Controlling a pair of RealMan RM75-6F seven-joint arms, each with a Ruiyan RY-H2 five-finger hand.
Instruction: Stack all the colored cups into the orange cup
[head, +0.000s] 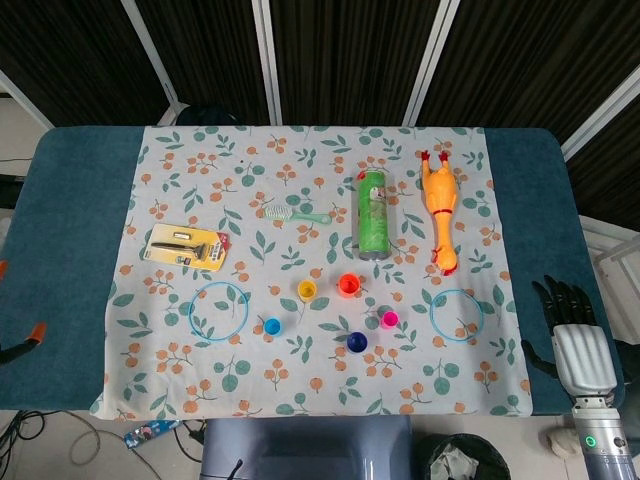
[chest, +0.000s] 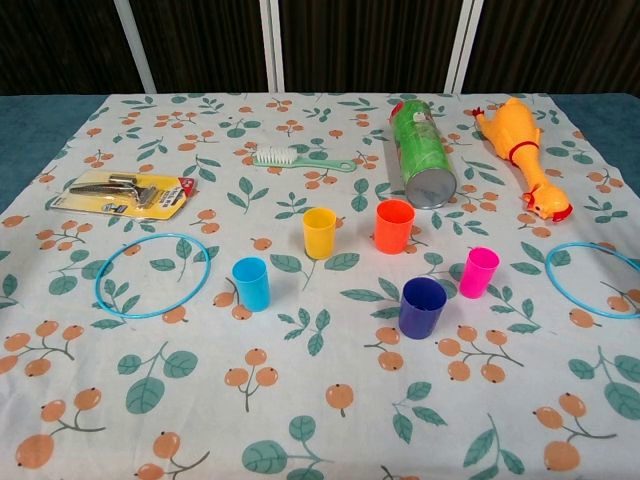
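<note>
Five cups stand upright and apart on the floral cloth. The orange cup (head: 348, 284) (chest: 393, 226) is in the middle, with the yellow cup (head: 307, 290) (chest: 319, 232) to its left. The light blue cup (head: 271, 326) (chest: 251, 283) is further left and nearer. The dark blue cup (head: 357, 342) (chest: 422, 307) and the pink cup (head: 389, 320) (chest: 478, 272) stand at the near right. My right hand (head: 572, 332) hangs open over the table's right end, holding nothing, far from the cups. The chest view does not show it. My left hand shows only at the left edge of the head view.
A green can (head: 372, 213) (chest: 422, 154) lies behind the orange cup, with a rubber chicken (head: 440, 208) (chest: 522, 154) to its right. A brush (chest: 299, 159) and a packaged tool (chest: 128, 192) lie at the back left. Blue rings (chest: 151, 274) (chest: 594, 279) lie flat on either side.
</note>
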